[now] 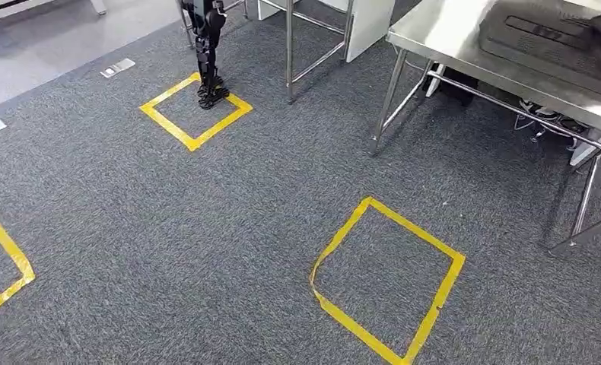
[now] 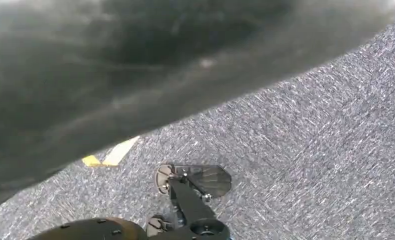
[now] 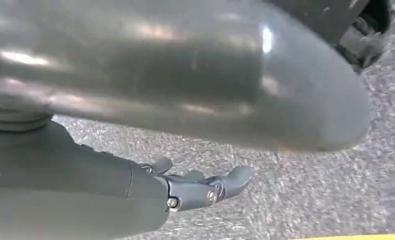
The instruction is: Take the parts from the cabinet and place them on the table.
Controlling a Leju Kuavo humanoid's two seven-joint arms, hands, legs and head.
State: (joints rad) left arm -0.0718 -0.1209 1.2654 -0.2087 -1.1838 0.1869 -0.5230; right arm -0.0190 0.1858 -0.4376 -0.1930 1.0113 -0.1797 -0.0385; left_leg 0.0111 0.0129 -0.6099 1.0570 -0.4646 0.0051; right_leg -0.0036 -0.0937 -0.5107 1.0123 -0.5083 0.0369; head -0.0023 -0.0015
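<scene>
From the head camera I'm looking down at grey carpet (image 1: 206,228) marked with yellow tape squares. One tape square (image 1: 387,279) lies just ahead of me at about 5 o'clock from the middle of the picture. A second tape square (image 1: 195,110) sits farther off at 11 o'clock, and the dark legs of another robot (image 1: 206,53) stand on it. A corner of a third tape outline (image 1: 4,262) shows at 9 o'clock.

At 2 o'clock there is a steel worktop (image 1: 465,46) on thin metal legs. A dark carrying case (image 1: 556,38) rests on it near the far right edge. I can't make out any parts in it, and I can't see the cabinet or the parts from here, so I cannot say where they are.

In the right wrist camera I see my right hand (image 3: 200,187) over the carpet. Its thumb and fingers are stretched out and apart, and nothing is in them.

In the left wrist camera a blurred dark shape covers most of the frame, with carpet and a bit of yellow tape (image 2: 110,154) beyond. I can't pick out my left hand there, so I cannot tell how it is set.
</scene>
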